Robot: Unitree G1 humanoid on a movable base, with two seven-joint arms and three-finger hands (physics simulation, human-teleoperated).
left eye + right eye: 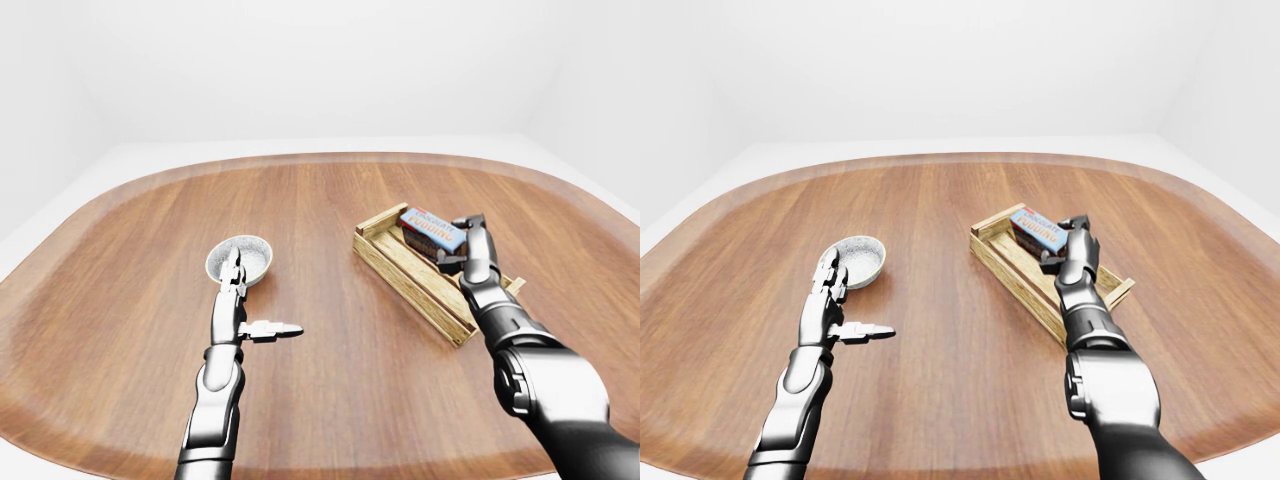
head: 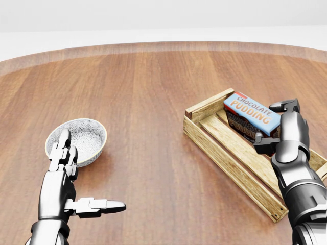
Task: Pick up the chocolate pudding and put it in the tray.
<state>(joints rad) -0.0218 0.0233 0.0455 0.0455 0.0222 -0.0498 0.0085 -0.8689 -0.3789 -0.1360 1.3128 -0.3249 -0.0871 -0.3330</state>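
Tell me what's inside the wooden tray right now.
The pudding box is held above the tray, with the right hand closed on its right end. Bare slats fill the tray.

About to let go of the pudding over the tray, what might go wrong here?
The chocolate pudding sits tilted in the right hand, so it may tip on release. It hangs near the tray end wall and could catch on that rim. The fingers reach under the box and may drag it out on withdrawal.
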